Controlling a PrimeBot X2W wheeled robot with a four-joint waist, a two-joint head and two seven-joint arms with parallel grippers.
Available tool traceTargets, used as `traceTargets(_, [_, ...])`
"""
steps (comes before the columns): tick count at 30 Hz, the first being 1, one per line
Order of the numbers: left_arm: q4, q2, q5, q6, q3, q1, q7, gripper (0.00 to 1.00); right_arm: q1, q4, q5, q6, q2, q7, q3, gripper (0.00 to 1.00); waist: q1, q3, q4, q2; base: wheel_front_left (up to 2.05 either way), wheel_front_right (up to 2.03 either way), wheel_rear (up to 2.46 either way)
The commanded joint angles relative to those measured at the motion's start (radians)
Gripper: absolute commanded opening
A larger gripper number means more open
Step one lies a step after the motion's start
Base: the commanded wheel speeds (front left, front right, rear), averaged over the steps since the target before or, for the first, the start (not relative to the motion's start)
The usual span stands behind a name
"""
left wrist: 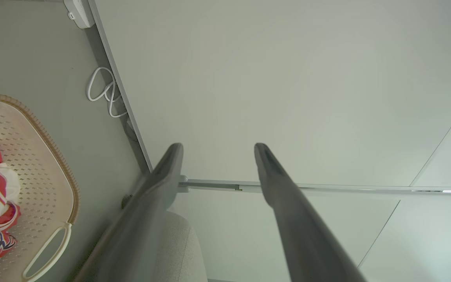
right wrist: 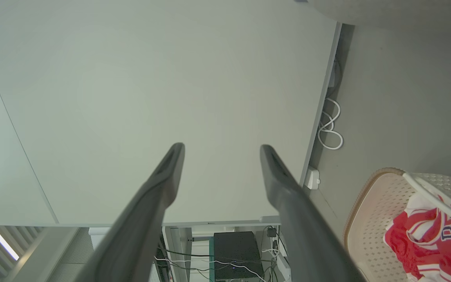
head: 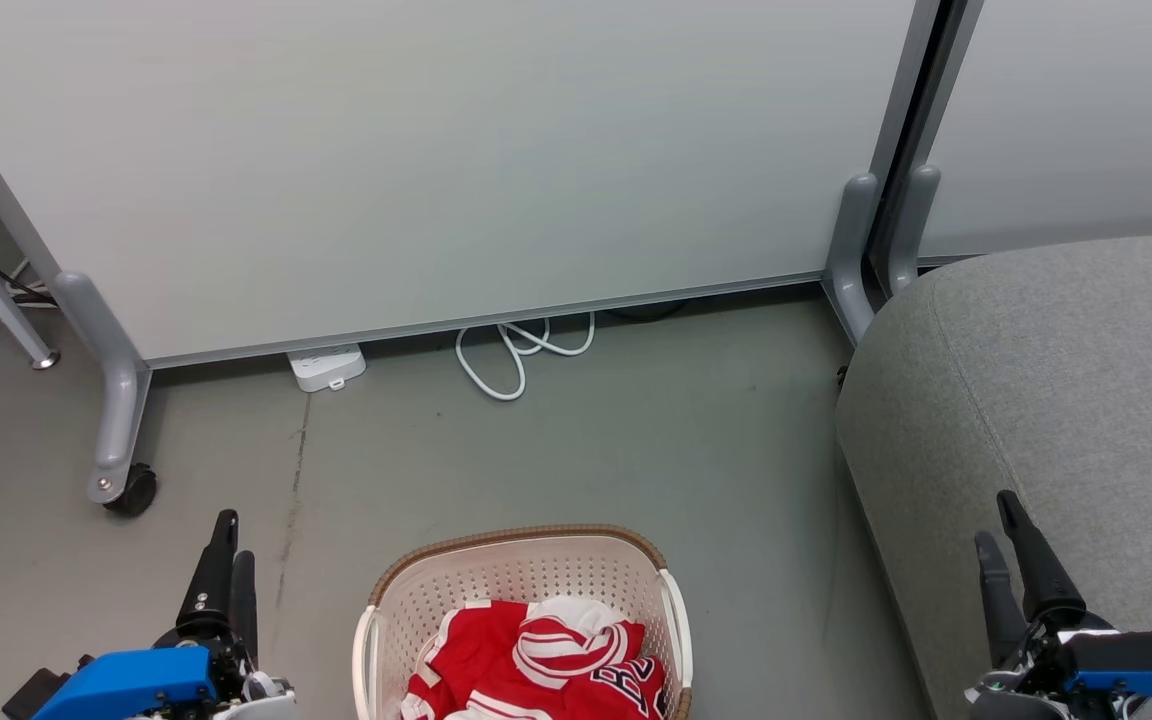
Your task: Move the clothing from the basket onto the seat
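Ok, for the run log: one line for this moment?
clothing: in basket | seat: right of basket | left gripper: open | right gripper: open | pickup: not begun

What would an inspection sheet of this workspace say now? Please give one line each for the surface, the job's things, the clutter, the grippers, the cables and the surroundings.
Surface: grey floor, with a thin dark crack on the left.
Job's things: red clothing lies bunched in the basket; the grey seat stands to the right, apart from the basket; no garment moved yet.
Clutter: white power strip on the floor at the panel's foot.
Grippers: left gripper and right gripper both open, holding nothing, either side of the basket.
Cables: white cable looped on the floor under the panel.
Surroundings: pale partition panel on grey legs, one with a caster.
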Motion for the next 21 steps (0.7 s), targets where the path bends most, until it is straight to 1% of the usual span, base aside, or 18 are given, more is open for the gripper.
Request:
traceTargets(1, [-0.024,0.007,0.018,0.0,-0.011,-0.028,-0.012,1.0,-0.019,-0.023,-0.023,0.0,-0.004,-0.013,-0.002,1.0,0.0,0.0,0.0,-0.0001,0.0,0.0,0.0])
traceTargets(9, [-0.041,0.007,0.12,-0.001,-0.02,-0.037,-0.051,1.0,-0.018,-0.045,-0.134,0.001,-0.005,-0.051,0.0,1.0,0.0,0.002,0.001,-0.0001,0.0,0.0,0.0])
traceTargets(16, [-0.066,0.008,0.26,0.0,-0.027,-0.044,-0.082,1.0,-0.019,-0.067,-0.255,0.001,-0.006,-0.082,0.008,1.0,0.0,0.003,0.002,-0.0001,0.0,0.0,0.0])
traceTargets(21, [-0.088,0.008,0.377,0.015,-0.049,-0.045,-0.103,1.0,-0.017,-0.084,-0.353,0.001,-0.009,-0.103,0.019,1.0,0.0,0.004,0.002,-0.0001,0.0,0.0,0.0])
